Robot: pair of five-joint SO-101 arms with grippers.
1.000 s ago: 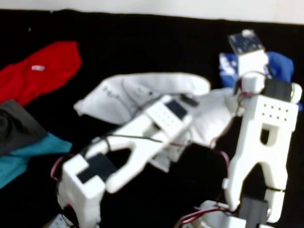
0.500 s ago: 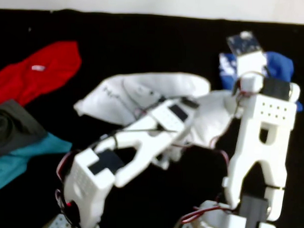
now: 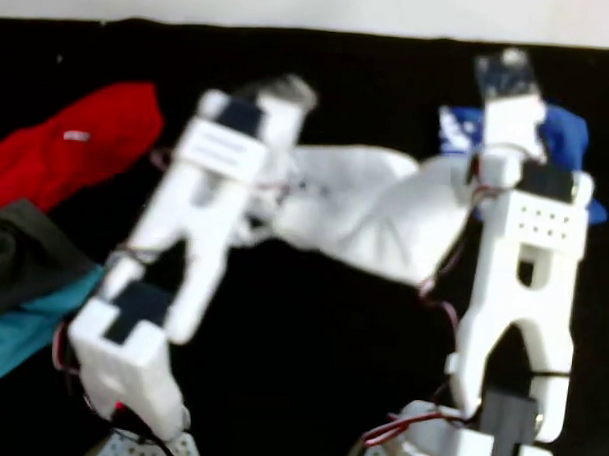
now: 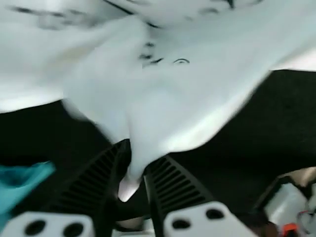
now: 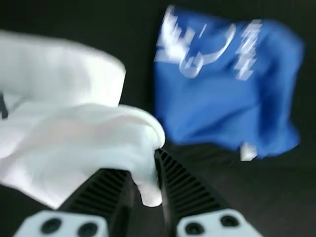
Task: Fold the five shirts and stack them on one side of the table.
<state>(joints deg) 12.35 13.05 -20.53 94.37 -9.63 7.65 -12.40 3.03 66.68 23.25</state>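
My left pincer [image 4: 134, 165] was clamped on a fold of the white shirt [image 3: 375, 205]. My right pincer [image 5: 146, 167] was pinched tight on another bunched edge of it, near the blue shirt [image 3: 563, 132]. In the high view the white shirt stretched btwn my two arms, from centre to upper right of frame. The blue one sat just behind it at upper right, partly hidden by my right arm. The red shirt [image 3: 77, 145] lay crumpled at upper left. Below it, at the left edge, a dark grey shirt [image 3: 23, 253] lay over a teal shirt [image 3: 21, 328], touching. Everything was on a black matte table [image 3: 310, 368]. Past its far edge, along the top of frame, ran a pale strip of wall [image 3: 292, 7]. Couldn't tell if the white shirt's middle rested on the surface or hung above it.
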